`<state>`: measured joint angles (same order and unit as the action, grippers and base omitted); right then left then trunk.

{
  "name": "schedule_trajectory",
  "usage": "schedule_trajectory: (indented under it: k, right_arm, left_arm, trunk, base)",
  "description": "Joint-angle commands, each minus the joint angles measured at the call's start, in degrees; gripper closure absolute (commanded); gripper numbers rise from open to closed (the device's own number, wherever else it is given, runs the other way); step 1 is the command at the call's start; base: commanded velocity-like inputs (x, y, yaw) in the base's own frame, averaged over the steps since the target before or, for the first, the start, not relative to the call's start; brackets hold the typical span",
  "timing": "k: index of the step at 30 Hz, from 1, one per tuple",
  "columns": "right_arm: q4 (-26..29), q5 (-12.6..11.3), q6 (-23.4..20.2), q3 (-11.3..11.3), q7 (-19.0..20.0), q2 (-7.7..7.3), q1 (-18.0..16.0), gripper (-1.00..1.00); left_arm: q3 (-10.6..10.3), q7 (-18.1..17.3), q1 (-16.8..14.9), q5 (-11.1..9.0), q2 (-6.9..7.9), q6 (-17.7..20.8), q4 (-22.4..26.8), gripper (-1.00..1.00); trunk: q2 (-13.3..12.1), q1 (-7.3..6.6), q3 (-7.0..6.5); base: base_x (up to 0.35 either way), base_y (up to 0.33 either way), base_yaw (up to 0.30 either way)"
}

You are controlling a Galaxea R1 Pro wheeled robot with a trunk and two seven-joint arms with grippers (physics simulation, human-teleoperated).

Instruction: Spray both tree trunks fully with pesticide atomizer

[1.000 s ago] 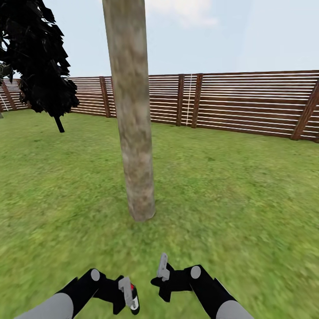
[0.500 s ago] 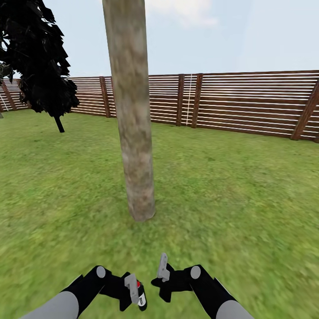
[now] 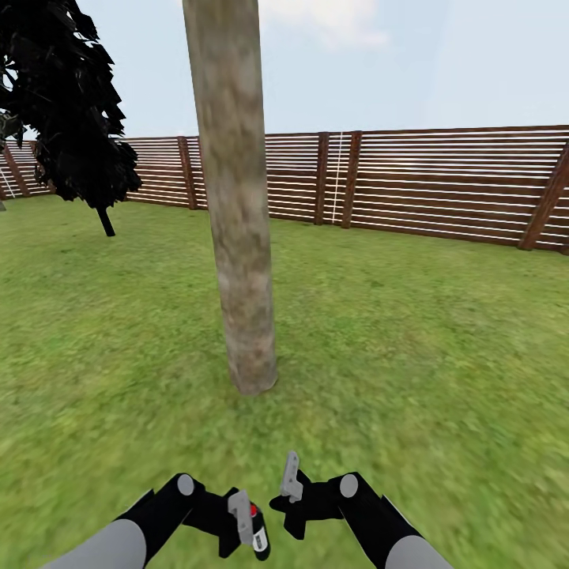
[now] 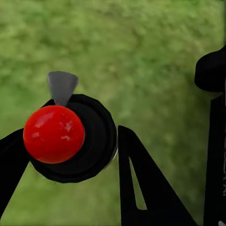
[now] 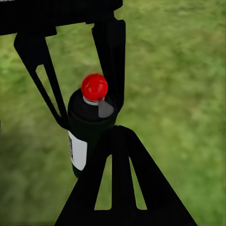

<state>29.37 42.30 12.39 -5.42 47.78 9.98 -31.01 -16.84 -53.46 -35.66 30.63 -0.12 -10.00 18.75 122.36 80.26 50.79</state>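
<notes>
Jaws of the left gripper (image 3: 243, 525) are closed on the small dark green-black pesticide atomizer with a white label and round red top (image 3: 256, 531), which is carried low in front of the robot, above the grass; in the left wrist view the red ball and dark bottle shoulder (image 4: 70, 139) are seen wedged between the black fingers (image 4: 141, 188). The right gripper (image 3: 288, 482) is held just beside it with nothing between its fingers; whether its jaws are parted or shut cannot be told from these pictures, though through its own camera the bottle (image 5: 89, 122) is seen gripped by the other arm's fingers (image 5: 110, 56). Beyond the grippers, the blurry green lawn floor (image 3: 411, 348) is spread out, and the thick grey-beige mottled tree trunk (image 3: 237, 237) is planted straight ahead, near but not within reach of the nozzle. No whitish specks of pesticide are seen on its bark. Behind it the brown slatted wooden fence (image 3: 442, 186) is set, with a black narrow cypress (image 3: 67, 103) at the left. The pick-up is judged done; spraying of both trunks is left. Compared with a second ago, the left arm and bottle have been shifted toward the centre, closer to the right gripper, while the camera and trunk are unchanged.
</notes>
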Motion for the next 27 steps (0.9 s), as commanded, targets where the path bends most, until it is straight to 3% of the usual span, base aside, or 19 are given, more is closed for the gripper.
schedule_trajectory:
  k: [1,16,27]
  right_arm:
    - [0.1,0.6,0.4,0.1,0.0,0.02,0.0,1.0]
    - [0.1,0.6,0.4,0.1,0.0,0.02,0.0,1.0]
    - [0.1,0.6,0.4,0.1,0.0,0.02,0.0,1.0]
  left_arm:
    - [0.1,-0.1,0.0,0.6,-0.22,-0.5,0.1,1.0]
    - [0.2,0.0,-0.1,0.6,-1.67,-0.6,0.1,1.0]
    - [0.3,0.1,-0.1,0.4,-1.93,-1.0,0.1,1.0]
  trunk:
    - [0.0,-0.01,0.05]
    - [0.0,-0.01,0.05]
    - [0.0,-0.01,0.05]
  base:
    - [0.0,0.0,0.0]
    - [0.0,0.0,0.0]
    - [0.0,0.0,0.0]
